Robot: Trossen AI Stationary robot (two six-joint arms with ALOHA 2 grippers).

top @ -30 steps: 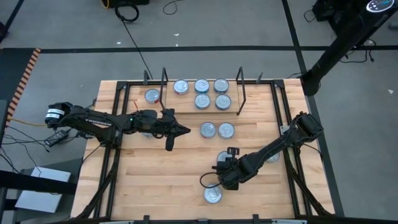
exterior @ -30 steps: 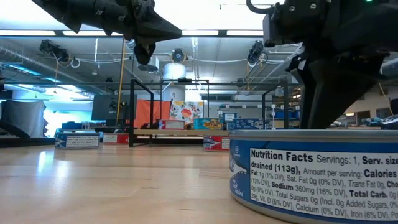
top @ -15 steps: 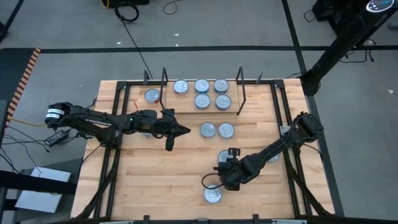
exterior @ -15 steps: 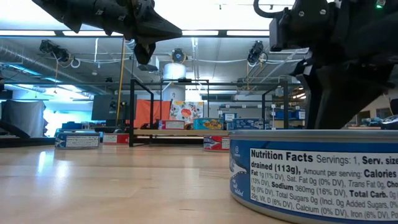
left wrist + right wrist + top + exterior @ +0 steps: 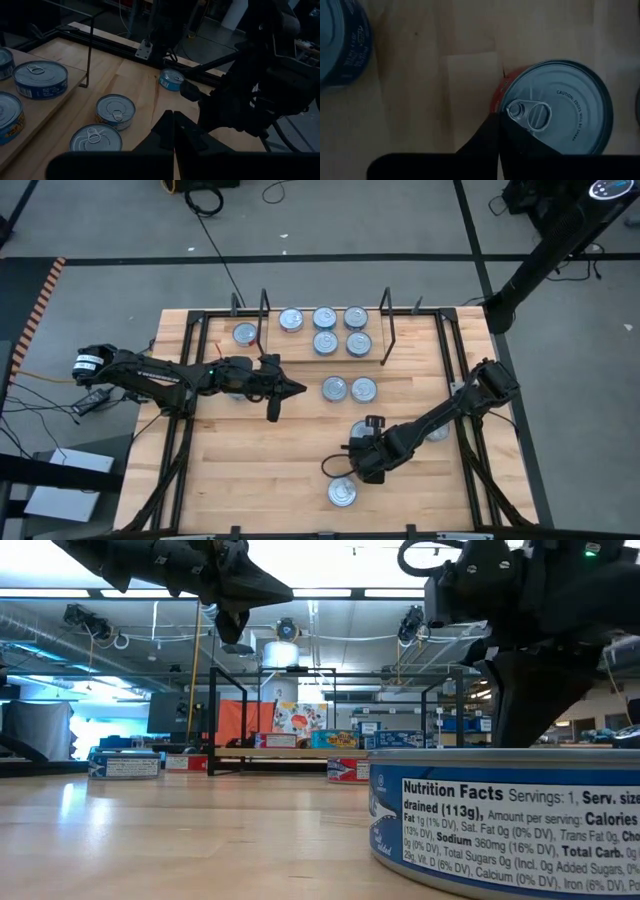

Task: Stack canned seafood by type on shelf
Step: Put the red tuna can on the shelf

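Five tins [image 5: 323,330] sit on the shelf [image 5: 325,352], a light board between two upright black wire end frames at the far side of the tabletop [image 5: 250,470]: three in the back row, two in front of them. One more tin [image 5: 245,334] lies just outside the shelf's left end frame. Two tins [image 5: 348,389] rest side by side on the tabletop just in front of the shelf, between the two hands.

Right hand [image 5: 357,468]: low over the near-centre tabletop, pointing down. Red-sided tin [image 5: 555,107] directly under it, silver lid up, pull-tab visible, fingertips meeting over the lid's edge; the fingers look closed together, the tin's thin rim between them. A blue-labelled tin [image 5: 342,42] lies off to one side of that hand. Nearer the front edge than the hand, another tin [image 5: 342,493] stands alone; the low view shows its blue nutrition label [image 5: 510,825] close up. One further tin [image 5: 437,432] lies beside the right arm's forearm.

Left hand [image 5: 290,389]: held above the tabletop left of the two loose tins, fingers pressed together, empty. Its wrist view shows those two tins [image 5: 115,111] ahead and the right arm beyond them.
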